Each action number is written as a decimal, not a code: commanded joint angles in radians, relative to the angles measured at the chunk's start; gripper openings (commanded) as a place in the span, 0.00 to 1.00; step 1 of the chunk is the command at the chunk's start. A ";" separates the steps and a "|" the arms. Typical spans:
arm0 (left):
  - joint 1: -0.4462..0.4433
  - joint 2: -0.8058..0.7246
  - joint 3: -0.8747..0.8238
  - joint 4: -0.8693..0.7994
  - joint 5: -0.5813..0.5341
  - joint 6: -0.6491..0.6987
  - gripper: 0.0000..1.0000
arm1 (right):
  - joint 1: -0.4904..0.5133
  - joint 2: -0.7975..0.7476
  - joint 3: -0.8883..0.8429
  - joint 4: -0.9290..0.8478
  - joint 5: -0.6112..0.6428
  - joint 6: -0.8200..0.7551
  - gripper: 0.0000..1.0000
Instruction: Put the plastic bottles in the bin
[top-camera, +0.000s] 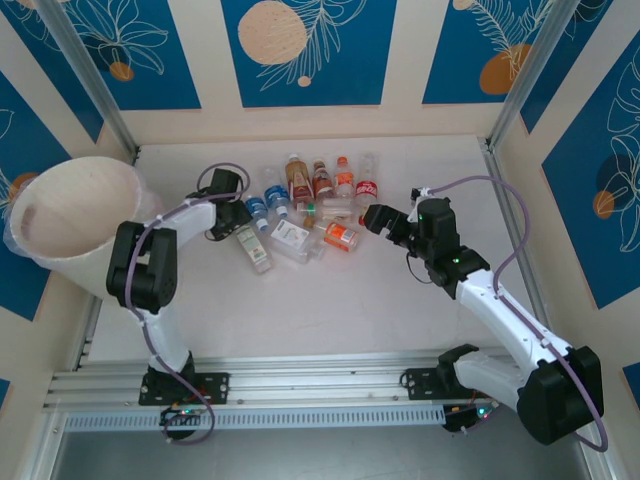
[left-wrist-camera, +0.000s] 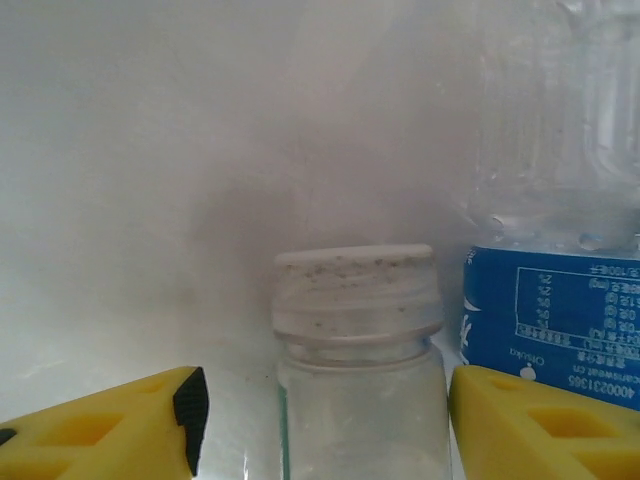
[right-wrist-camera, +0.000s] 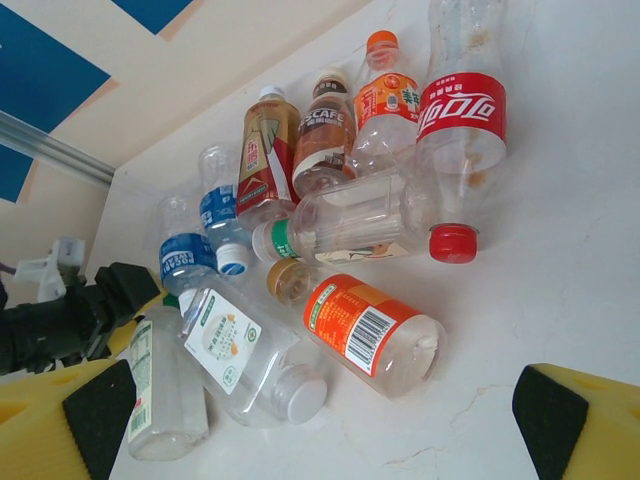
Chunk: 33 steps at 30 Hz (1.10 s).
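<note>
Far middle of the bench (top-camera: 330, 300) is packed by the bottle heap (top-camera: 300, 210), bottles touching or overlapping with hardly a finger's gap between; the near half lies open, a broad lane between the two arms. Left hand (top-camera: 234, 214) at the heap's left edge: fingers (left-wrist-camera: 110, 430) straddle a white-capped bottle (left-wrist-camera: 355, 330), slack on its left side, a blue-labelled bottle (left-wrist-camera: 550, 330) crowding the right finger. Right hand (top-camera: 378, 220) spread wide, bare bench ahead up to the orange-labelled bottle (right-wrist-camera: 370, 330); bin (top-camera: 90, 190) mouth gapes at far left, the left arm just beside its rim.

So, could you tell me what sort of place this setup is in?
Probably a lab test booth: a white table boxed in by blue leaf-patterned panels, with an aluminium mounting rail along its near edge.
</note>
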 joint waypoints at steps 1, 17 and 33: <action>0.003 0.035 0.040 0.040 0.029 -0.009 0.61 | -0.005 -0.036 -0.009 -0.016 0.022 -0.002 0.99; -0.003 -0.116 -0.058 0.199 0.071 0.122 0.24 | -0.008 -0.071 -0.032 -0.011 0.048 0.010 0.98; -0.055 -0.672 -0.219 0.255 0.240 0.358 0.00 | -0.010 -0.082 -0.064 0.143 -0.068 -0.067 1.00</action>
